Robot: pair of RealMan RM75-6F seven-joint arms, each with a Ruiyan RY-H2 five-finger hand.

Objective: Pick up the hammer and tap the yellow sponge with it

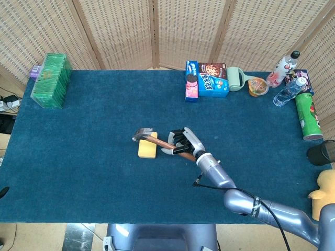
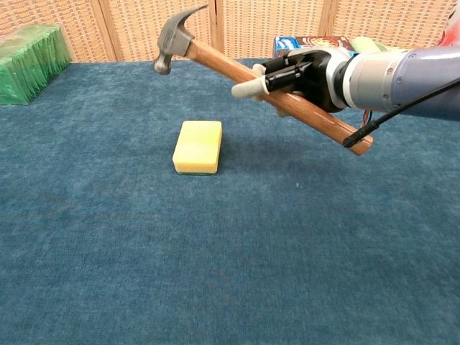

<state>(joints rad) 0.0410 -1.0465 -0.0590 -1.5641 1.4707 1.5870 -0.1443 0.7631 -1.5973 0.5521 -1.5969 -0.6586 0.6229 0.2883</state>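
Observation:
A yellow sponge lies flat on the blue cloth near the table's middle. My right hand grips the wooden handle of a hammer. The hammer is raised and tilted, its metal head up in the air above the sponge and apart from it. The handle's end juts out past my hand toward the right. My left hand shows in neither view.
A green stack sits at the far left. Cookie boxes, a pale green lint roller, an orange cup, bottles and a green can line the far right. A black cup stands at the right edge.

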